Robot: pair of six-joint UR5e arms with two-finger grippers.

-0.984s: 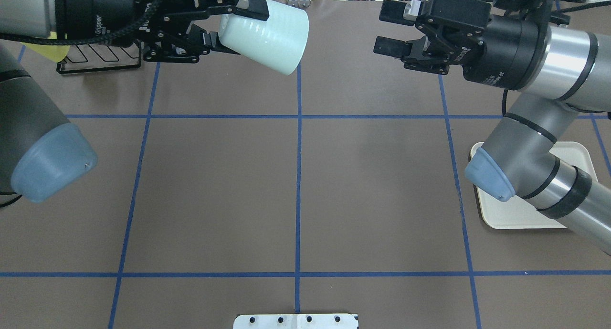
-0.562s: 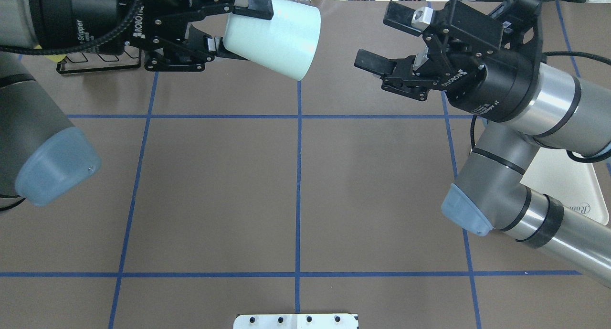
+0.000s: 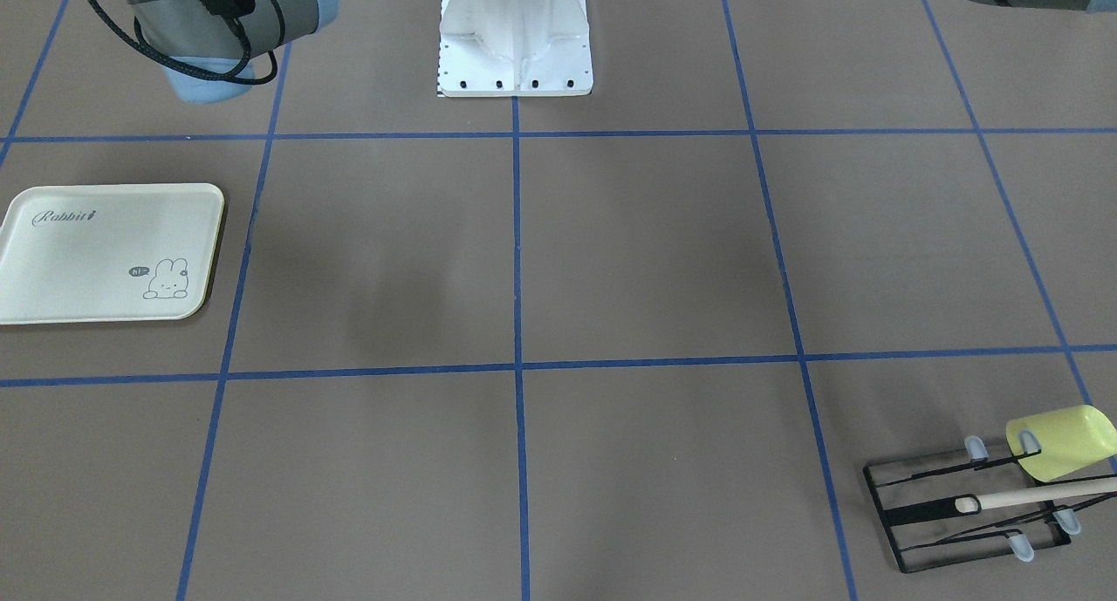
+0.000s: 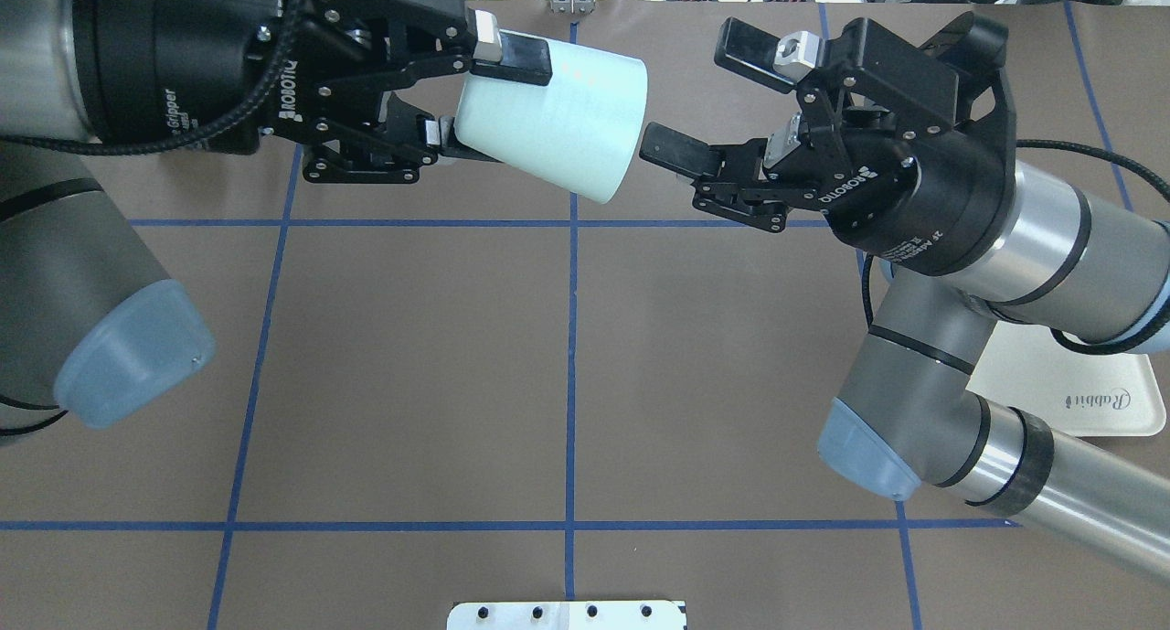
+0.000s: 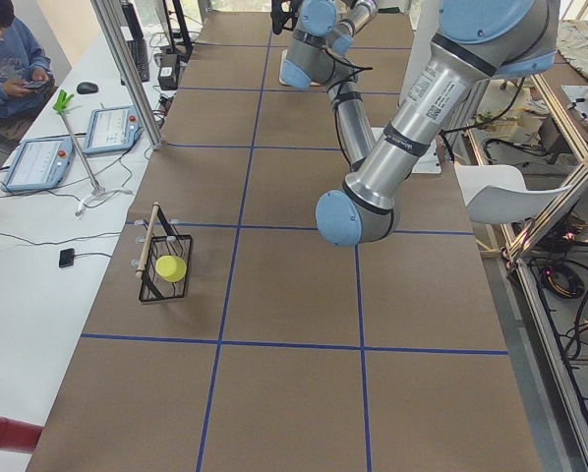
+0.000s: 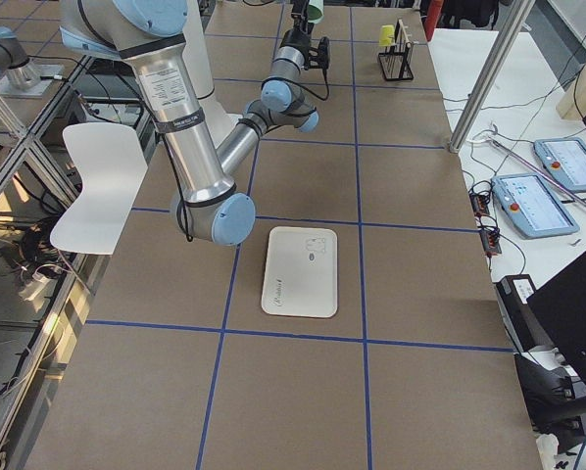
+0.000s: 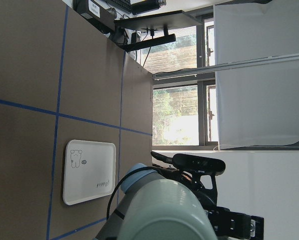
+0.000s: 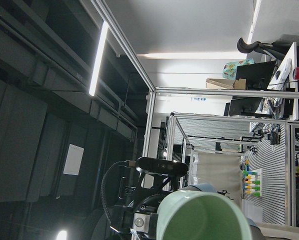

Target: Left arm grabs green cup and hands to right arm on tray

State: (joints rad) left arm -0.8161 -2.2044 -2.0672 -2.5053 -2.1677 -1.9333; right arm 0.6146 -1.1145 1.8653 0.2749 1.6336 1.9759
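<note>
While the left arm (image 4: 64,218) holds the cup (image 4: 558,118) up in the air, we see the cup lying on its side, with its open mouth turned to the right arm (image 4: 1051,237). The left jaws are clamped on the cup near its bottom, one finger (image 4: 516,56) on top and one below. The right jaws are spread wide and grip nothing. One of their fingers (image 4: 676,150) is just beside the cup's rim, and we cannot tell if it touches. The cup hangs over the surface (image 4: 411,365), by the blue middle line. The tray (image 3: 105,252) lies flat on the right arm's side, well apart from the cup. On the left arm's side a yellow cup (image 3: 1060,440) sits at one end of a black rack (image 3: 960,514).
</note>
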